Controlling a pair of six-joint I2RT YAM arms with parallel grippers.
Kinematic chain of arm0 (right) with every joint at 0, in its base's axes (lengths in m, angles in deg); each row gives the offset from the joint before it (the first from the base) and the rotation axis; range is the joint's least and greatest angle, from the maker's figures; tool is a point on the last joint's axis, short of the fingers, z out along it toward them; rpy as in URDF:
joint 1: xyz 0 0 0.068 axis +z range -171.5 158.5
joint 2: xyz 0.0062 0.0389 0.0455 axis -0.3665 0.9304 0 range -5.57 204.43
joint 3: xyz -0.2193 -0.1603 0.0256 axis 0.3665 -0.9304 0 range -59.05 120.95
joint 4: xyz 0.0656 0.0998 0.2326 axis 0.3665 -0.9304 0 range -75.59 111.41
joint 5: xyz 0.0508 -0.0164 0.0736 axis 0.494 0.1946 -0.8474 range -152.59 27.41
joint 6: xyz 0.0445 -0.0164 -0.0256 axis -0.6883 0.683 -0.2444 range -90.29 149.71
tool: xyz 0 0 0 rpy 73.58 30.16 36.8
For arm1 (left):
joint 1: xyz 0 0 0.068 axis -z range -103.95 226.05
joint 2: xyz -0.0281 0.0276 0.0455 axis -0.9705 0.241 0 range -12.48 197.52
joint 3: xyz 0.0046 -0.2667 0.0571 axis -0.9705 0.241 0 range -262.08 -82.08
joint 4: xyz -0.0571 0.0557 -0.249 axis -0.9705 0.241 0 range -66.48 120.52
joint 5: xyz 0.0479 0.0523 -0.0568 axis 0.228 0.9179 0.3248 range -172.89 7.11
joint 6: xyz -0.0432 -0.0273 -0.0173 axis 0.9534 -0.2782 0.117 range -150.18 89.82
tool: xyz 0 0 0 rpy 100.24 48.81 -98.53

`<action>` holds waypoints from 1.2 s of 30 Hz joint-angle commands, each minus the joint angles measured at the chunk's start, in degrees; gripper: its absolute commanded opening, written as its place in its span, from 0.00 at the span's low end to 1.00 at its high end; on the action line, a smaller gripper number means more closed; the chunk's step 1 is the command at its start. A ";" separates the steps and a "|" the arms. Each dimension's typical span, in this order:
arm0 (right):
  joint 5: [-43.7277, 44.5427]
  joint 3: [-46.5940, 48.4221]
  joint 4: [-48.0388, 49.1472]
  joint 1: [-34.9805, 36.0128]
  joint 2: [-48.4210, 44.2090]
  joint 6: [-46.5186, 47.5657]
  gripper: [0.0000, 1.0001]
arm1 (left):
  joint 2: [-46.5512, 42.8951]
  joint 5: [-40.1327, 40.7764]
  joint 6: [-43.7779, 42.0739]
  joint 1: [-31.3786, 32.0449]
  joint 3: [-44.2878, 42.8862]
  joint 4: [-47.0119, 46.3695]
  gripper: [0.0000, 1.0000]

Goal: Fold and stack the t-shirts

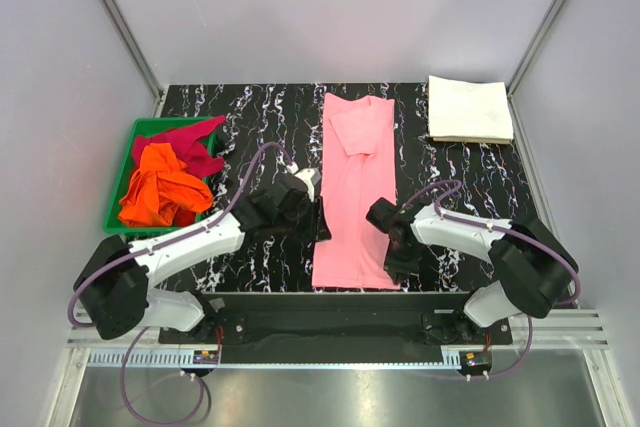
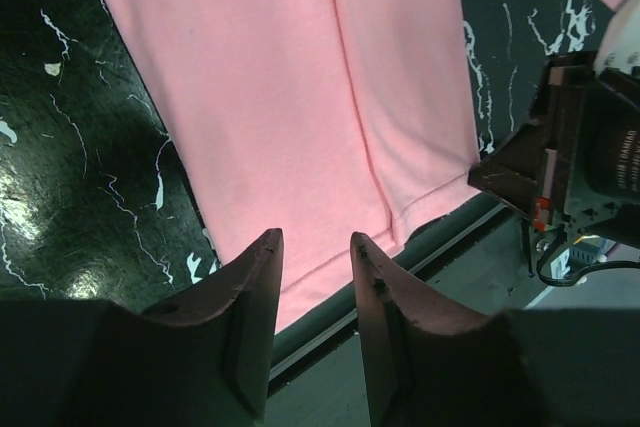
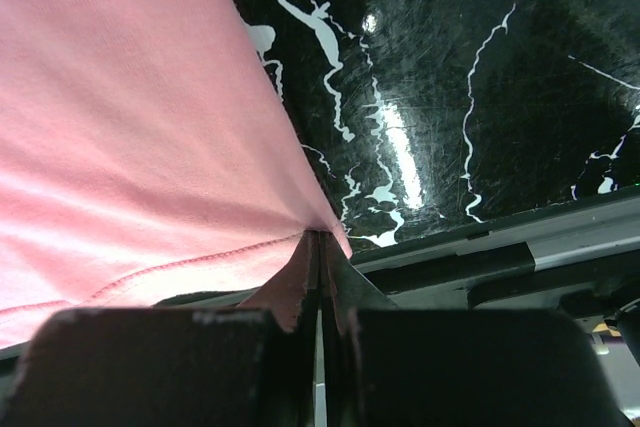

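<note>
White shirt (image 1: 470, 109) folded at 1 o'clock. Pink shirt (image 1: 352, 192), centre worktop (image 1: 250, 107), half-folded: your right gripper (image 3: 320, 243) jaws clamp its hem, left gripper (image 2: 315, 247) jaws apart. Orange shirt (image 1: 160, 192), red shirt (image 1: 195, 139) unfolded, 9 o'clock tray (image 1: 150, 126).

Flat shirt (image 1: 352, 192) between tray (image 1: 127, 172) and folded shirt (image 1: 470, 109)

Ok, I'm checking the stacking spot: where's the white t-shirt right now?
In the top view, the folded white t-shirt lies at the far right corner of the table, to the right of the pink t-shirt spread lengthwise mid-table.
</note>
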 commanded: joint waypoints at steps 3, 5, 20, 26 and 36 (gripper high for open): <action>2.93 1.45 -3.00 0.86 1.89 -0.21 0.00 | -2.77 -0.29 0.02 -0.35 -0.24 -0.80 0.40; 2.32 3.38 -5.01 0.86 0.58 1.10 0.04 | -3.04 -0.64 -0.24 -0.35 0.29 -0.71 0.41; -0.41 4.54 -7.06 0.68 -6.72 3.04 0.31 | -6.55 -0.91 -0.16 -0.44 4.33 1.05 0.49; -1.82 0.31 -3.53 0.42 -8.13 2.69 0.32 | -8.75 -2.14 1.43 -0.44 9.07 1.05 0.52; -2.00 -0.04 0.07 0.33 -3.21 3.57 0.32 | -7.44 -4.95 6.08 0.09 14.79 -4.57 0.50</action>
